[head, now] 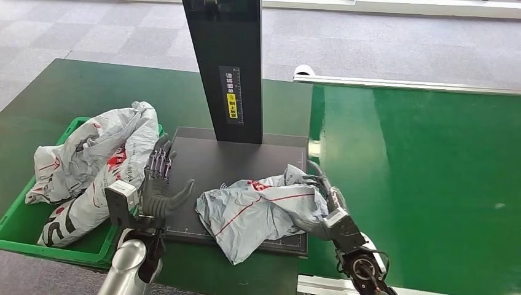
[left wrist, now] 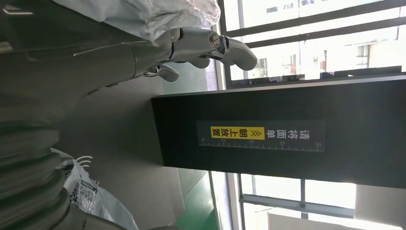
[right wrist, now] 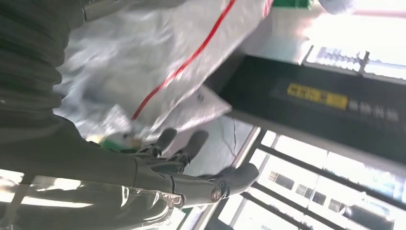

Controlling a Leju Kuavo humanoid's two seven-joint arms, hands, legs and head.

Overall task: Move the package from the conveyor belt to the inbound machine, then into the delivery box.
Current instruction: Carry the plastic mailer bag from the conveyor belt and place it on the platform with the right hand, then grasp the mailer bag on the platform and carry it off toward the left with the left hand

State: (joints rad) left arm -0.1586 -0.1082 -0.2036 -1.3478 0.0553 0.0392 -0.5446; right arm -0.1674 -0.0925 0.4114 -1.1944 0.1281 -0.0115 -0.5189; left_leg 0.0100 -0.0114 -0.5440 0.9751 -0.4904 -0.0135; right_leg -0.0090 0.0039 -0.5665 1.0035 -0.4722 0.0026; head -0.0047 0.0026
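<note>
The package (head: 258, 212), a crinkly grey mailing bag with red lines, lies on the dark flat plate of the inbound machine (head: 203, 160), so the first move looks done. It is off the green conveyor belt (head: 418, 172). The trip into the green delivery box (head: 18, 224) is left; other bags (head: 92, 160) already sit in there.

The right hand (head: 319, 200) is letting go of the package at its belt-side end, though the blurry wrist view makes this hard to see. The left hand (head: 161, 184) is spread wide, holding nothing, just beside the package's other end.

The package lies longways across the plate, running from the belt side toward the box side.
</note>
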